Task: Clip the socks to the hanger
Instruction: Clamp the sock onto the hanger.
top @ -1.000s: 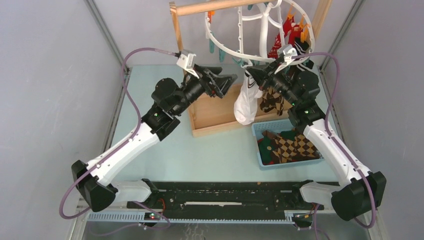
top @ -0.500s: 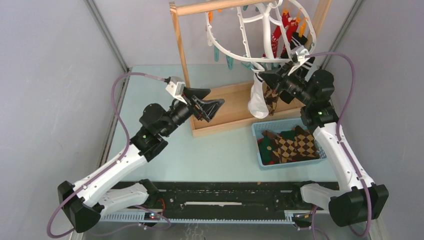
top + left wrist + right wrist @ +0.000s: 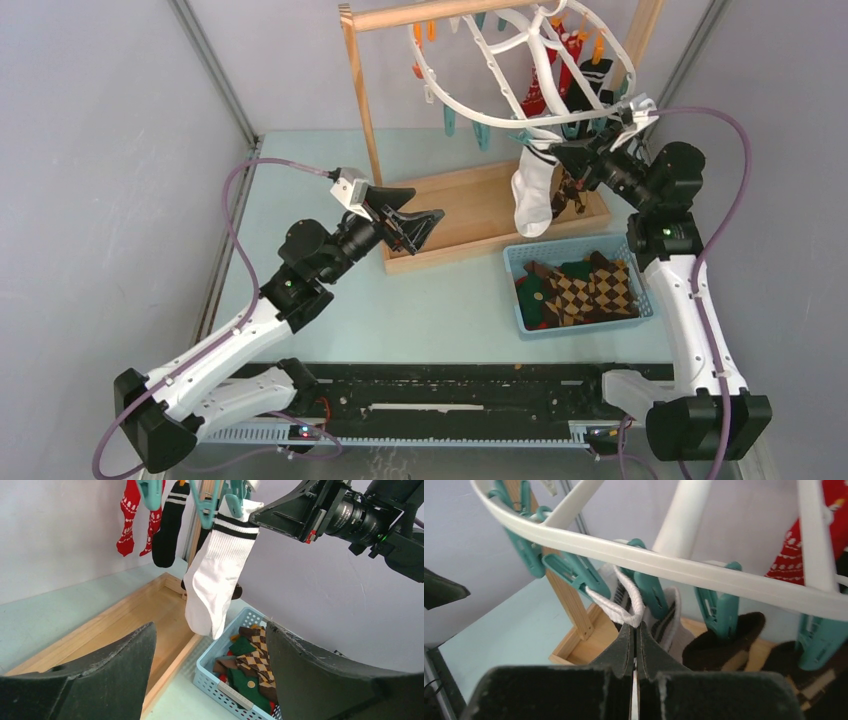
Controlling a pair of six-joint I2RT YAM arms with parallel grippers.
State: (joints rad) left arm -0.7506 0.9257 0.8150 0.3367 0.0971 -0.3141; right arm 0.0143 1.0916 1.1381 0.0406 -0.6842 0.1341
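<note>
The white hanger [image 3: 497,121] dangles from the wooden rack's top bar, its rim [image 3: 684,566] close above my right gripper. A white sock with black stripes [image 3: 533,196] [image 3: 215,585] hangs from a teal clip [image 3: 651,592]. My right gripper [image 3: 560,156] [image 3: 634,626] is shut on this sock's white cuff, just under the rim. Red socks [image 3: 129,520], a black striped sock [image 3: 167,530] and a brown sock [image 3: 724,640] are clipped on too. More socks [image 3: 578,292] [image 3: 252,662] lie in the basket. My left gripper [image 3: 420,226] [image 3: 210,647] stands open and empty, left of the white sock.
The blue basket [image 3: 580,327] [image 3: 235,692] sits on the table at the right, in front of the wooden rack's base tray [image 3: 460,215] [image 3: 135,620]. The rack's post [image 3: 362,100] rises behind my left gripper. Unused teal clips [image 3: 574,572] hang along the rim.
My left gripper has drawn back from the white sock, toward the left and nearer. My right gripper has moved right with the sock's cuff, and the hanger has swung with it.
</note>
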